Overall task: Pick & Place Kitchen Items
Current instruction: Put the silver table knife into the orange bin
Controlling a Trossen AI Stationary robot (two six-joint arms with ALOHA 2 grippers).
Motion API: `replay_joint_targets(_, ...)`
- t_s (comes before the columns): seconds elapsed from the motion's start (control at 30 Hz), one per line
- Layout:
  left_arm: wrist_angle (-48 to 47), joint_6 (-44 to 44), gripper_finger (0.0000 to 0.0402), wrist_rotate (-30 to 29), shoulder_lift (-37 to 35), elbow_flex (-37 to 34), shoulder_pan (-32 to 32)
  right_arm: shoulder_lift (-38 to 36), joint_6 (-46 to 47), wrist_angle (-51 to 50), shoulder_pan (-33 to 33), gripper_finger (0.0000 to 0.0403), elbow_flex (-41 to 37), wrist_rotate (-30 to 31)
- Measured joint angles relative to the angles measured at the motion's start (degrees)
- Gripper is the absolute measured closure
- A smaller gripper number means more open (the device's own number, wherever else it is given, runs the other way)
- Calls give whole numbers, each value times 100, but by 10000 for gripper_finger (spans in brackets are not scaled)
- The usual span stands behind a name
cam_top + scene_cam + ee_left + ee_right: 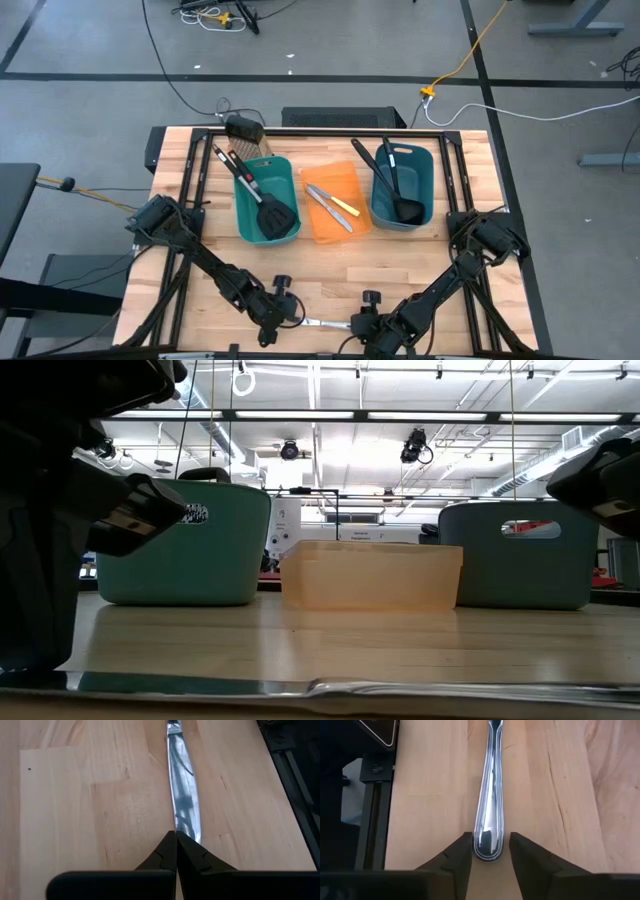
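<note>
A silver table knife [325, 323] lies flat on the wooden table near its front edge, between my two grippers. My left gripper [290, 318] is shut at the blade's tip end [186, 822]. My right gripper [488, 837] is open. Its two fingers stand on either side of the handle's rounded end [487, 845] with narrow gaps, and I see no touch. In the low view the knife [330, 686] shows as a bright strip along the near edge. My left gripper has its shut fingertips [172, 845] down on the tip end of the blade [192, 832], slanting down from the table's left. The tip itself is hidden under the fingers. The knife lies flat on the table and points away from them.
At the back stand a teal bin [266, 198] with black spatulas, an orange bin [335, 203] with a silver knife and a yellow-handled knife, and a blue-grey bin [402, 185] with black ladles. Bare wood lies between the bins and the grippers.
</note>
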Motion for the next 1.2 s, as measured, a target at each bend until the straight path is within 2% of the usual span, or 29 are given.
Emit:
replay_joint_targets(0.2,51,80,399,-65,7,0,-2,0,6,-31,0,277,0,-2)
replay_joint_targets(0.47,55,221,399,-155,7,4,0,0,28,-32,0,264,0,-24)
replay_joint_targets(0.63,-316,451,399,-364,7,296,-52,0,41,-33,0,261,0,-35)
replay_joint_targets(0.83,-1091,447,399,-304,7,709,-59,-1,65,-37,0,261,0,-44)
replay_joint_targets(1.2,-1383,145,399,-185,7,601,-116,0,92,-42,-3,261,0,-44)
